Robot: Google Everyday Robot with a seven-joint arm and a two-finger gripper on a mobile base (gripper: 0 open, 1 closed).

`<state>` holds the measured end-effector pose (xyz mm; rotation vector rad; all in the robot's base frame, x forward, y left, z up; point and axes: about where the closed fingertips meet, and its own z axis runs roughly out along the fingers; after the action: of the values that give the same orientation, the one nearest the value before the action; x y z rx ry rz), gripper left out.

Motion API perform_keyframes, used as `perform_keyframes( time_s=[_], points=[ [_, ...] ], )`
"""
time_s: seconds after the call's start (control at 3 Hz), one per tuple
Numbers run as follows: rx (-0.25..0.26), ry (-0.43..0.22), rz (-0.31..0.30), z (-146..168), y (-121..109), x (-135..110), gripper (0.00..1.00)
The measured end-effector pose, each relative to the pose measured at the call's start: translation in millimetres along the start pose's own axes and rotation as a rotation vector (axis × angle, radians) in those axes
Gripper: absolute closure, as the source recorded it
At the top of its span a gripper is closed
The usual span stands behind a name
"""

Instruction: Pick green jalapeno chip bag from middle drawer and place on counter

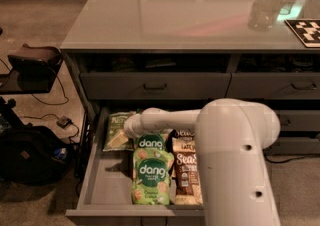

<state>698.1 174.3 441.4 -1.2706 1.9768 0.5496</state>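
1. counter (170, 15): glossy grey top, far side.
2. robot arm (235, 160): near right, reaches left into drawer.
3. middle drawer (94, 170): open, near side.
4. dang bags (151, 176) x2 in drawer centre; Sea Salt bags (187, 180) x2 to their right.
5. green jalapeno chip bag (116, 131): lies flat in drawer's far-left corner.
6. gripper (131, 126): at that bag's right edge; open or closed, can't tell.

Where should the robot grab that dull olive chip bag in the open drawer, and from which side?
Probably its bare left half, straight down from above: the green jalapeno chip bag lies flat on the middle drawer floor, a dang bag crowding its right edge. The tool sits over that right edge.
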Motion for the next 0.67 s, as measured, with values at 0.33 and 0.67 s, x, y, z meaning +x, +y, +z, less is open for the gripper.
perform_keyframes(
  time_s=[0.33,0.67],
  points=[
    [-0.017,0.003,0.021,24,-5,9,0.00],
    [-0.031,0.020,0.028,41,-7,16,0.00]
  ],
)
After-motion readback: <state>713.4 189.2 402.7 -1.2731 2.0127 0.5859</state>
